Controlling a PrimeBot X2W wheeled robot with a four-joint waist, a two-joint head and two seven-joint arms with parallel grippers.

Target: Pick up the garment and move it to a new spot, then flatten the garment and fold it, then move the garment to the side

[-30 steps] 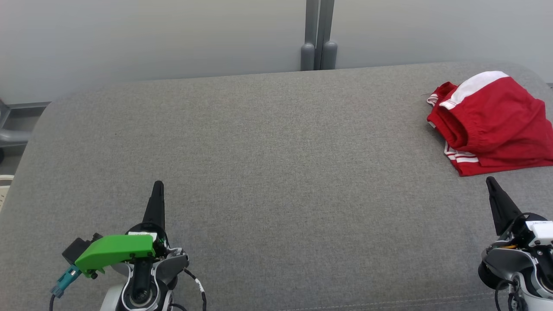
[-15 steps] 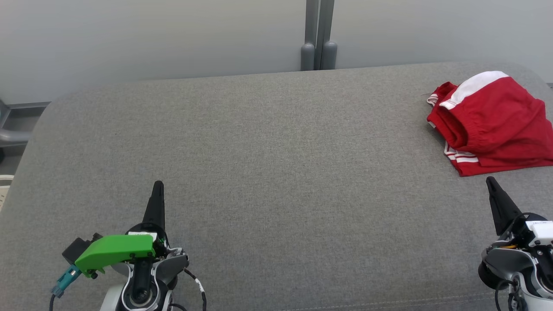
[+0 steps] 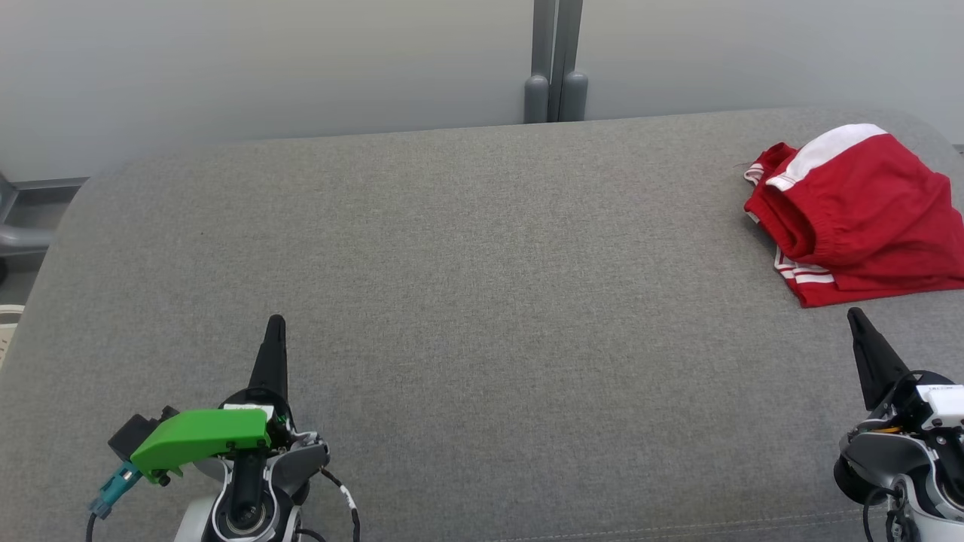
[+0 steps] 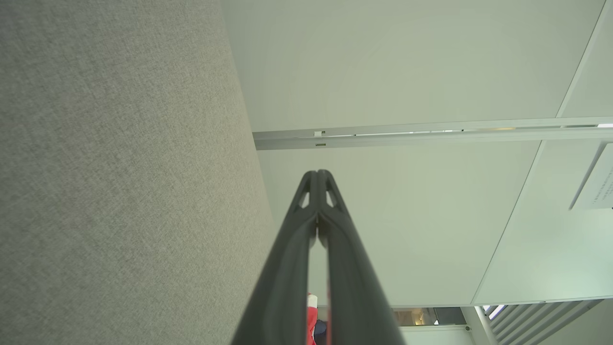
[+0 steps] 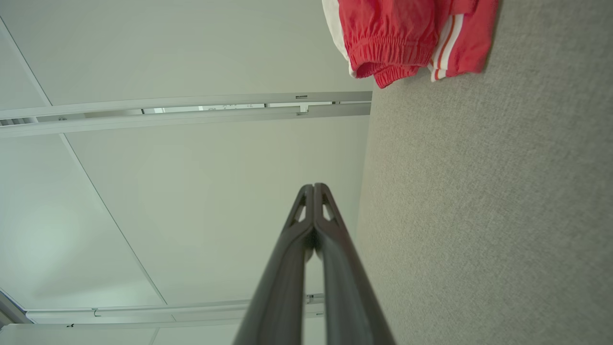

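Far right, folded red garment (image 3: 881, 211), elastic opening facing left

A red garment (image 3: 866, 218) with white stripes lies folded, seemingly shorts, far right.

Holds the left gripper (image 3: 275, 325) low at the head view's lower left, jaws pressed together and pointing straight up the view. Holds the right gripper (image 3: 855, 316) at the lower right, jaws likewise closed, leaning slightly leftward. Grips nothing with either.
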